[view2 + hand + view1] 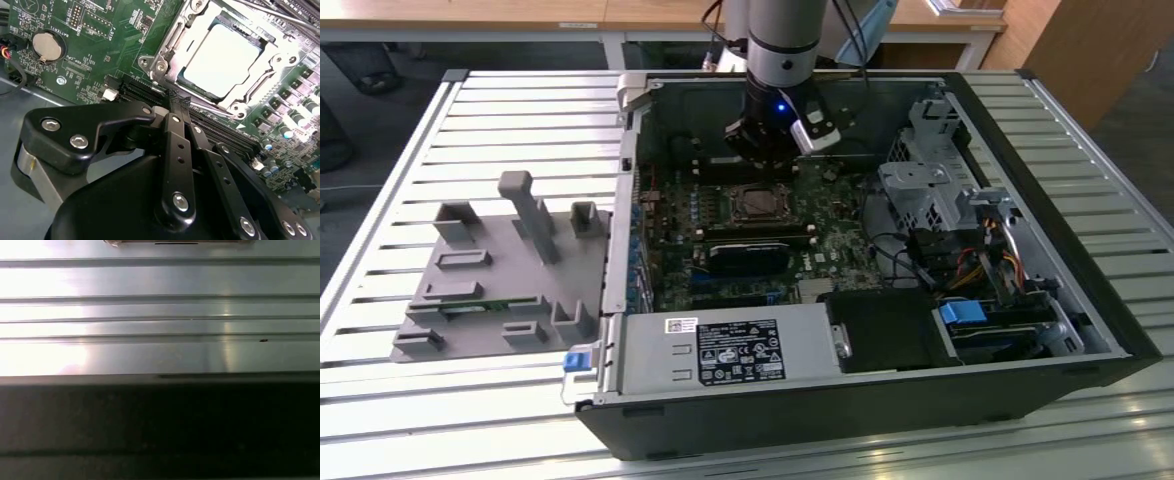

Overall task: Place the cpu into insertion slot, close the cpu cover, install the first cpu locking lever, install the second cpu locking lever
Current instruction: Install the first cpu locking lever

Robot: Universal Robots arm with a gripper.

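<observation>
The cpu [221, 61] is seen seated in the insertion slot [167, 37], framed by the thin, stiff cpu cover [260, 75]. The pincer [177, 102], narrowed and empty, hovers just beside it; edges should be taken, judged fragile.

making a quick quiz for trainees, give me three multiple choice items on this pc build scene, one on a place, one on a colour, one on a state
1. Where is the cpu?
A. on the grey fixture
B. in the insertion slot
C. in the gripper

2. What colour is the motherboard?
A. green
B. red
C. white

3. How does the cpu cover lie?
A. removed
B. standing upright
C. down around the chip

B: the second wrist view shows the chip seated in its socket.
A: the board is green there.
C: the metal frame lies flat around the chip.
</observation>
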